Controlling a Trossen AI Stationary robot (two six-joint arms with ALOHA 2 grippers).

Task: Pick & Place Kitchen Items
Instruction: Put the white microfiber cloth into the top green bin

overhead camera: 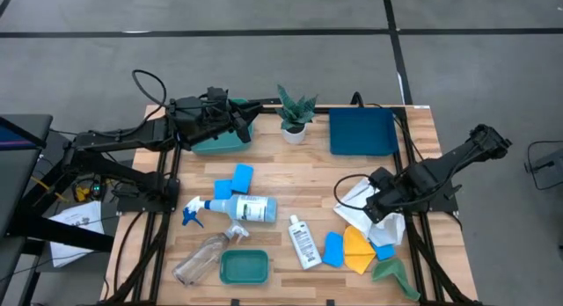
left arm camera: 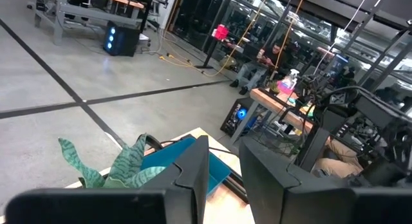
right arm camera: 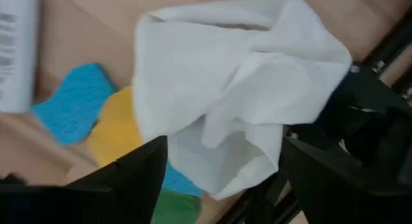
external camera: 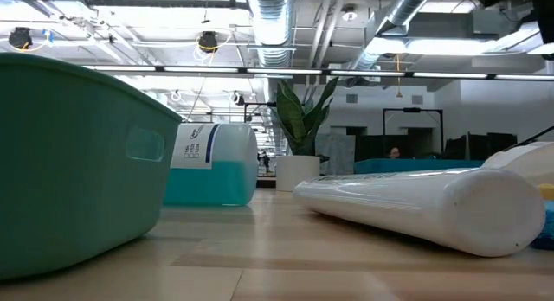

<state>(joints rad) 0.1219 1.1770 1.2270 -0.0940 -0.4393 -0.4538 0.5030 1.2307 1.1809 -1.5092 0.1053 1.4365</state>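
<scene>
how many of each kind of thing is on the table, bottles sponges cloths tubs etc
Bottles: 3 (blue spray bottle, clear spray bottle, small white bottle)
Blue sponges: 4 visible ()
Cloths: 3 (white cloth, yellow cloth, green cloth)
Green tubs: 2 ()
Dark blue tray: 1
Potted plant: 1
Total: 14

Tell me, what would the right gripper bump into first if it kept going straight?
Probably the white cloth. The right gripper points its open fingers straight at it; the yellow cloth and blue sponge lie beyond.
</scene>
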